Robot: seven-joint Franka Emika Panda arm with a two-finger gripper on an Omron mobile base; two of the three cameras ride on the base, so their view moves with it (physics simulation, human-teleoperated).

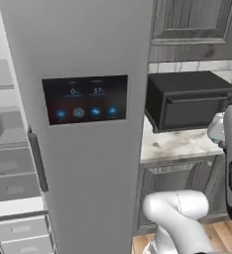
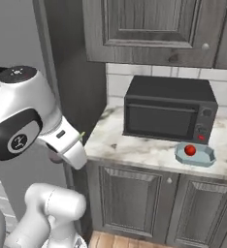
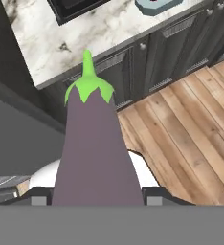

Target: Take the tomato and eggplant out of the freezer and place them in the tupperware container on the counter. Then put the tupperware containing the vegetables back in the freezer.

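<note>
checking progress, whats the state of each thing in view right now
eggplant: held in the tool, stem pointing away, over the floor
tomato: resting in the tupperware container
tupperware container: on the counter, in front of the microwave
freezer: door open
microwave: door shut

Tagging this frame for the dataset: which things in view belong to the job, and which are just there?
Job:
- eggplant, held between the fingers, stem pointing away from the hand
- tomato, already in the tupperware container
- counter
- freezer, door open

Just there:
- microwave on the counter
- upper cabinets
- lower cabinets
- wood floor
</note>
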